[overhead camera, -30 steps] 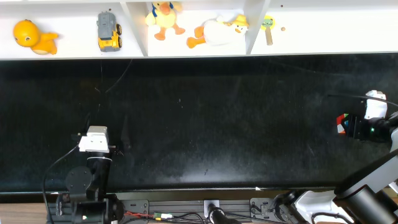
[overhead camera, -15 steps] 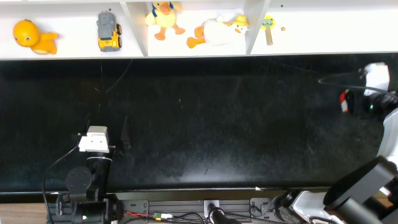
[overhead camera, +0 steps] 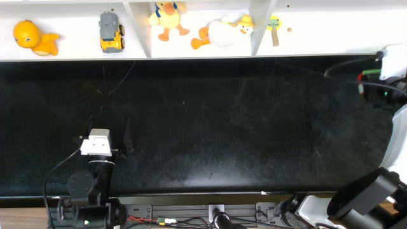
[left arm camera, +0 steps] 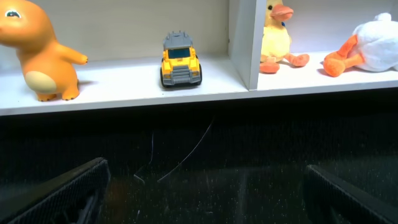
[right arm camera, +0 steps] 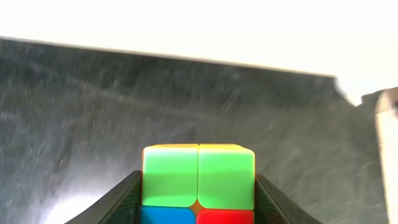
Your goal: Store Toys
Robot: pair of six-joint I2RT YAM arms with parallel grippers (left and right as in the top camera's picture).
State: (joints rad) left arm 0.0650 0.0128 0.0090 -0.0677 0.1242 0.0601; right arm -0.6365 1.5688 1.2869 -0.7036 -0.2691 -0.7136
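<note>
A colour cube (right arm camera: pixel 198 175) with green squares on top sits between my right gripper's (right arm camera: pixel 198 208) fingers, which are shut on it. From above, the right gripper (overhead camera: pixel 372 86) hangs at the table's far right, close to the white shelf (overhead camera: pixel 203 52), with a red bit of the cube (overhead camera: pixel 360 79) showing. My left gripper (left arm camera: pixel 205 171) stands open over the black table, facing the shelf with nothing between its fingers; from above the left arm (overhead camera: pixel 96 143) is at the near left.
The shelf's compartments hold an orange toy (overhead camera: pixel 32 37), a yellow truck (overhead camera: pixel 111 33), a yellow duck (overhead camera: pixel 168 18), a white plush duck (overhead camera: pixel 222 32) and a small green toy (overhead camera: pixel 274 25). The black table (overhead camera: pixel 222 127) spreads between the arms.
My right gripper has carried the cube from the table's mid right up toward the shelf at the far right. The left arm has kept still.
</note>
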